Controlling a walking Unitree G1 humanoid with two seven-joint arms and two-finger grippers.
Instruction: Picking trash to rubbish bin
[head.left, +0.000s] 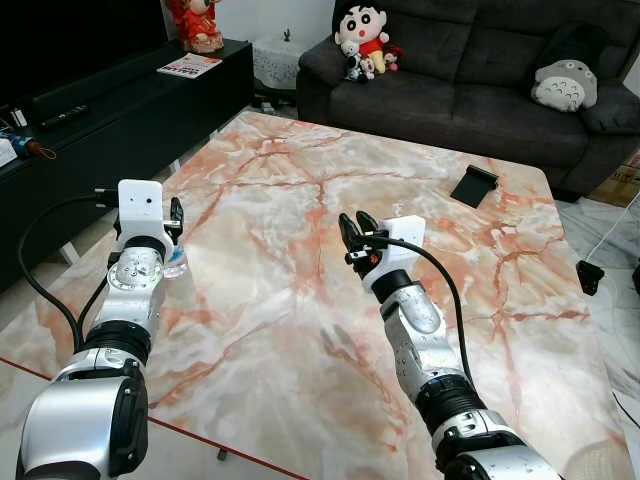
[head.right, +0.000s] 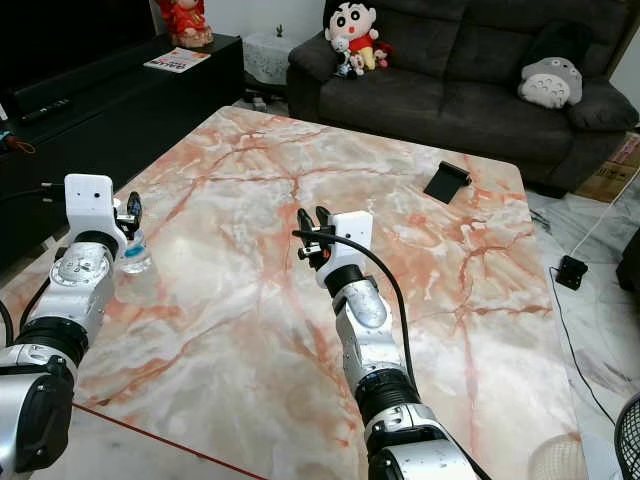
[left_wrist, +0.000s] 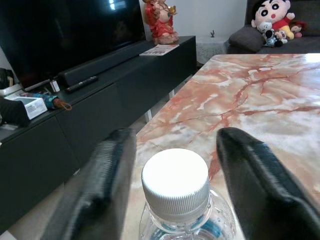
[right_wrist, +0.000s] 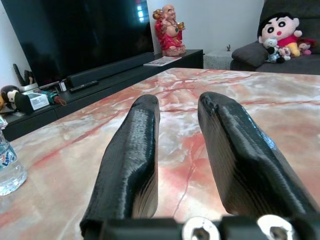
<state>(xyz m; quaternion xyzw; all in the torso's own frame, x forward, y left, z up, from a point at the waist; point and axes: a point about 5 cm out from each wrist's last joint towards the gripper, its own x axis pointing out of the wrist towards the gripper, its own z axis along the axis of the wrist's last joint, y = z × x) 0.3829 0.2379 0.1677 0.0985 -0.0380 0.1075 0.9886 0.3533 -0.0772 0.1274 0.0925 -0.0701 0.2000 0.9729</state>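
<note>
1. Left gripper (left_wrist: 172, 165) at the near left edge of the marble table (head.left: 330, 300), fingers (left_wrist: 255, 175) spread wide on either side of a clear plastic bottle (left_wrist: 182, 200), not touching it.
2. White cap (left_wrist: 175, 180) of the bottle between the two fingers, just below their tips; label colours visible through the plastic lower down.
3. Bottle upright on the tabletop close to the left edge, seen also beside the left gripper (head.right: 130, 215) from the head.
4. Right gripper (head.left: 355, 232) raised over the middle of the table, fingers (right_wrist: 135, 150) a narrow gap apart, gripping nothing.
5. Black phone stand (head.left: 473, 185) far across the table, near the sofa (head.left: 470, 80).
6. Plush toys (head.left: 362, 35) on the sofa; black TV cabinet (head.left: 110, 110) to the left, red figurine (head.left: 195, 22) and magazine (head.left: 188, 66) on top.
</note>
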